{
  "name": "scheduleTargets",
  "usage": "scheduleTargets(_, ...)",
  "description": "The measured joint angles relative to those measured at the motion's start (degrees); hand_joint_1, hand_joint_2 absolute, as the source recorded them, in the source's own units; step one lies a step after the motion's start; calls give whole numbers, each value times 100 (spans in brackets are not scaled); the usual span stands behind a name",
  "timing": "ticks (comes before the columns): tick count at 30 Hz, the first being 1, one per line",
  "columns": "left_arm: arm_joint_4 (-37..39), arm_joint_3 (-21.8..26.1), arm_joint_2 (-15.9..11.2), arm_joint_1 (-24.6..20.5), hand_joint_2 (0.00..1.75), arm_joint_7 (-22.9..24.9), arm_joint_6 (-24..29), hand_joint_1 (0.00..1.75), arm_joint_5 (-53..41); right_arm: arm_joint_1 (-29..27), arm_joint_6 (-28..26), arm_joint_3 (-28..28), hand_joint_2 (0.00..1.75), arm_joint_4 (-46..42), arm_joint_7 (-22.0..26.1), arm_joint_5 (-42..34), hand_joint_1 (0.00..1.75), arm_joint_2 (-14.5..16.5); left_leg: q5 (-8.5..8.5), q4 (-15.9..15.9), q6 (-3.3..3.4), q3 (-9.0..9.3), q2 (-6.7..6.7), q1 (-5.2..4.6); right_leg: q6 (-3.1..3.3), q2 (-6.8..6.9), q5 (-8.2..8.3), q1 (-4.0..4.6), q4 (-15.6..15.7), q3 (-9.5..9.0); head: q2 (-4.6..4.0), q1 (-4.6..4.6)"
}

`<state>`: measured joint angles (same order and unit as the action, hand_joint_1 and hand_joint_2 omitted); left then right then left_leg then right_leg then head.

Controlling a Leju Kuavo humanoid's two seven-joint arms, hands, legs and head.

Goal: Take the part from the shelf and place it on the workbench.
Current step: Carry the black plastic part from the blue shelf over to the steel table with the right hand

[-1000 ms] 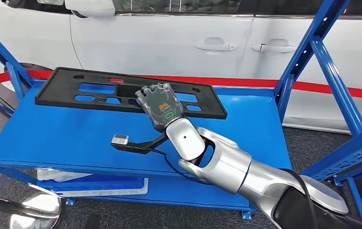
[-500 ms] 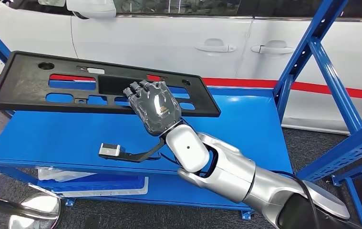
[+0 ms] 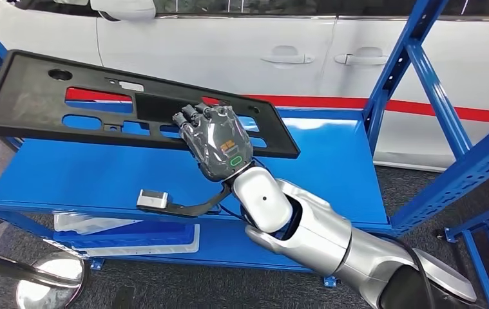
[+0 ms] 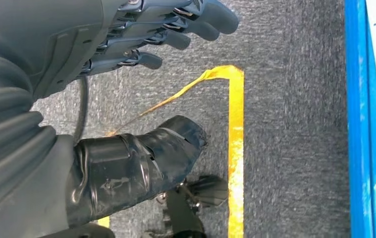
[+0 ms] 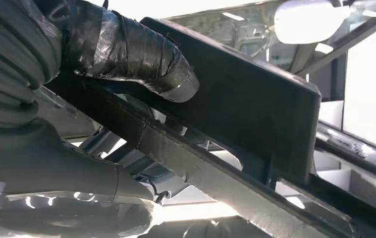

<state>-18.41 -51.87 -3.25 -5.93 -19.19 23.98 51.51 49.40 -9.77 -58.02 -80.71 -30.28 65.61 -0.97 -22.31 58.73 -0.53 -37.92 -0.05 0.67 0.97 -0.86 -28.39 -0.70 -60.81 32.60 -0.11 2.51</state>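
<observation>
The part is a long black plastic panel (image 3: 48,96) with several cut-outs, held tilted above the blue shelf (image 3: 100,180), its left end highest. My right hand (image 3: 216,143) grips its near edge toward the right end, fingers curled into a cut-out. In the right wrist view the taped thumb (image 5: 141,54) presses on the panel (image 5: 255,104) from one side. My left hand (image 4: 126,44) hangs over grey carpet, fingers loosely curled and holding nothing.
A white car (image 3: 241,45) stands close behind the shelf. Blue rack uprights (image 3: 422,71) rise at the right and far left. A lower shelf holds white and blue plastic bins. Yellow floor tape (image 4: 235,148) and a blue edge (image 4: 359,124) lie below my left hand.
The panel has risen off the shelf, its left end swinging up and toward me. My right hand has kept its hold and turned slightly. The camera has shifted a little.
</observation>
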Motion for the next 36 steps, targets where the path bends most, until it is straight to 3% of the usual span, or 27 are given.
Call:
scheduleTargets(2,1,0,2,9,175,3,2,0,3,-5,-19,5,175,-1,8,-2,175,2,-113,82,-59,-75,-2,21,86,16,82,-10,25,64,0,11)
scheduleTargets(4,1,0,14,14,175,6,2,0,5,-7,-43,19,175,-3,28,-27,175,6,-566,570,-98,-245,2,32,147,30,175,-14,38,163,0,37)
scheduleTargets(6,1,0,22,14,175,7,4,0,8,-10,-72,35,175,-5,57,-78,175,10,-1043,1287,-121,-417,3,35,179,35,264,10,34,283,0,51)
scheduleTargets(7,1,0,21,14,175,7,5,0,11,-14,-79,40,175,-5,71,-104,175,12,-1141,1516,-123,-436,3,35,184,36,304,23,30,343,0,50)
scheduleTargets(8,2,0,19,14,175,7,6,0,14,-22,-83,42,175,-5,81,-135,175,12,-1119,1569,-116,-369,2,34,185,37,346,32,22,406,0,51)
scheduleTargets(9,2,0,17,13,175,7,7,0,17,-32,-84,44,175,-7,91,-171,175,12,-1001,1413,-102,-200,2,31,180,36,386,38,15,464,0,51)
scheduleTargets(10,3,0,15,9,175,7,5,0,20,-41,-84,48,175,-11,98,-212,175,12,-852,1078,-78,64,2,25,172,35,424,41,9,511,0,51)
scheduleTargets(12,3,0,14,-9,175,7,1,0,22,-49,-81,68,175,-37,114,-293,175,12,-713,276,-26,606,-1,-3,133,40,494,45,13,562,0,50)
scheduleTargets(13,3,0,14,-19,175,6,-2,0,22,-47,-79,79,175,-50,124,-319,175,12,-708,25,2,760,-6,-24,103,47,532,43,26,567,0,48)
scheduleTargets(15,3,0,11,-28,175,4,0,0,34,-43,-78,95,175,-78,139,-386,175,11,-680,-125,54,821,-16,-61,30,57,624,34,74,567,0,53)
scheduleTargets(17,3,1,11,-22,175,0,6,0,62,-53,-92,104,175,-98,144,-476,175,1,-558,-212,130,795,3,-39,-32,56,582,32,44,599,0,57)
scheduleTargets(19,3,0,12,-20,175,-8,10,0,84,-63,-122,130,175,-128,139,-530,175,-20,-423,-277,207,719,32,-14,-73,56,192,33,-350,748,0,40)
scheduleTargets(21,4,0,10,-19,175,-13,16,0,100,-69,-161,166,175,-169,116,-553,175,-49,-332,-253,242,576,42,-25,-103,57,-289,19,-1064,951,0,29)
scheduleTargets(22,5,0,9,-15,175,-14,20,0,109,-72,-181,181,175,-188,101,-569,175,-69,-293,-228,242,498,43,-27,-118,57,-389,11,-1336,991,0,28)
scheduleTargets(23,6,0,8,-11,175,-17,25,0,118,-76,-198,196,175,-210,81,-592,175,-91,-255,-198,235,416,44,-26,-130,59,-373,1,-1447,951,0,28)
scheduleTargets(24,7,0,8,-7,175,-22,30,0,128,-77,-218,211,175,-239,62,-617,175,-115,-222,-158,223,334,45,-24,-139,60,-259,-11,-1349,808,0,28)
scheduleTargets(26,7,0,9,1,175,-36,37,0,151,-75,-267,255,175,-319,24,-674,175,-156,-174,-52,181,169,42,-21,-147,62,-63,-33,-696,306,0,28)
scheduleTargets(28,8,0,8,7,175,-52,48,0,182,-72,-322,323,175,-424,-15,-729,175,-194,-132,46,119,56,36,-26,-100,49,-58,-15,-168,-12,0,35)
scheduleTargets(31,11,0,1,23,175,-72,71,0,205,-62,-379,412,175,-552,-50,-795,175,-263,-43,73,16,-5,26,-8,31,42,-14,17,-54,23,0,37)
scheduleTargets(32,13,0,-1,32,175,-76,75,0,209,-61,-386,429,175,-586,-55,-809,175,-281,-91,110,-13,-42,23,6,78,49,37,18,-47,58,0,42)
scheduleTargets(34,16,0,1,47,175,-86,79,0,217,-60,-391,457,175,-660,-72,-826,175,-315,-472,465,-59,-187,18,26,161,62,156,5,-20,167,0,66)
scheduleTargets(36,16,0,8,49,175,-98,82,0,239,-58,-407,491,175,-740,-110,-855,175,-350,-998,1126,-83,-360,18,32,196,64,272,20,-17,316,0,91)
